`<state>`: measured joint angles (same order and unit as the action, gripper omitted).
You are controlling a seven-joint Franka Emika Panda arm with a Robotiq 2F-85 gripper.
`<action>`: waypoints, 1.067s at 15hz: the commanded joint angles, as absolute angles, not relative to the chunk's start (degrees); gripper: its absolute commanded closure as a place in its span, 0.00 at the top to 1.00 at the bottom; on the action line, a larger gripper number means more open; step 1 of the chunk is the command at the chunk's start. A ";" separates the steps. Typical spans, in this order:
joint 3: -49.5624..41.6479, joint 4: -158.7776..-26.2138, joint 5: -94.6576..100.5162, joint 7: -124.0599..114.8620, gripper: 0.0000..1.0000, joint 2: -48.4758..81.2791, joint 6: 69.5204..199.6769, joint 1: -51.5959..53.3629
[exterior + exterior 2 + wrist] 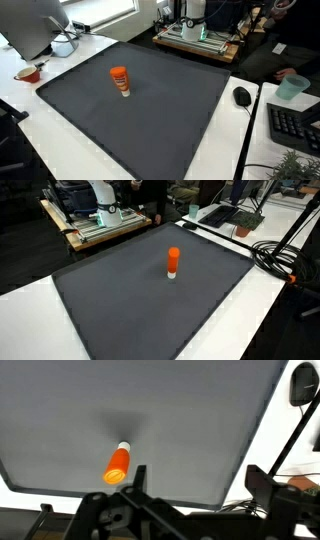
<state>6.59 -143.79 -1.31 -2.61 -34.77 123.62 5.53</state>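
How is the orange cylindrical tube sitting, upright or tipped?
Upright: the orange cylindrical tube stands on its white end on the grey mat.

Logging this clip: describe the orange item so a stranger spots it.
A large dark grey mat covers the white table. Near its middle stands a small upright cylinder. Unlike the black mouse beside the mat, it is bright orange.

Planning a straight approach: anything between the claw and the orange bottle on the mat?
Nothing visible. In the wrist view only bare grey mat lies between the open claw and the upright orange bottle; the computer mouse sits off the mat, aside.
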 commanded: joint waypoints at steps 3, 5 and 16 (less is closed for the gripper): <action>6.44 -143.71 -1.19 -2.71 1.00 -34.73 123.52 5.70; 6.44 -143.71 -1.19 -2.71 1.00 -34.73 123.52 5.70; 16.08 -140.66 26.27 -2.24 1.00 -20.58 120.93 4.42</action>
